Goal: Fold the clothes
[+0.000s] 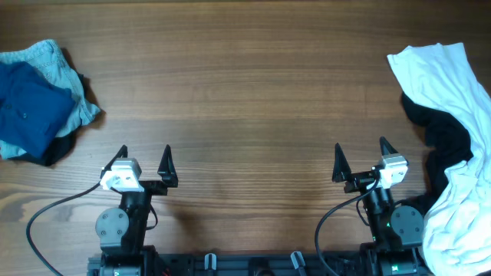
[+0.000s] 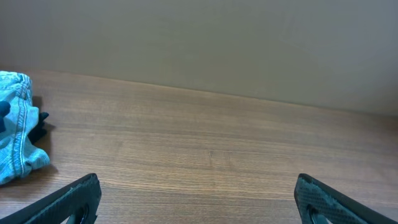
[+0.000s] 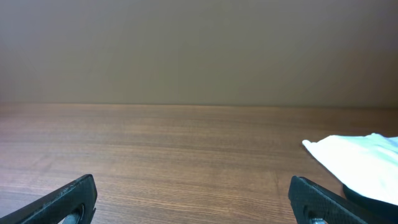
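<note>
Two clothes heaps [image 1: 31,107] [image 1: 460,84], two arms [image 1: 134,203] [image 1: 376,203]

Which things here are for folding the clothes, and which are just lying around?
For the job:
white shirt
black garment
navy garment
light-blue garment

Just there:
wooden table
cable

The broad middle of the table [image 1: 245,92] is open wood from top to bottom of the overhead frame, and both wrist views show free boards straight ahead. At the left edge, navy cloth [image 1: 27,107] heaped on light-blue cloth [image 1: 46,55] blocks the way, well apart from the left gripper [image 1: 144,153]. Down the right edge, a white shirt [image 1: 453,84] over a black garment [image 1: 449,138] closes that side, near the right gripper [image 1: 360,149].
</note>
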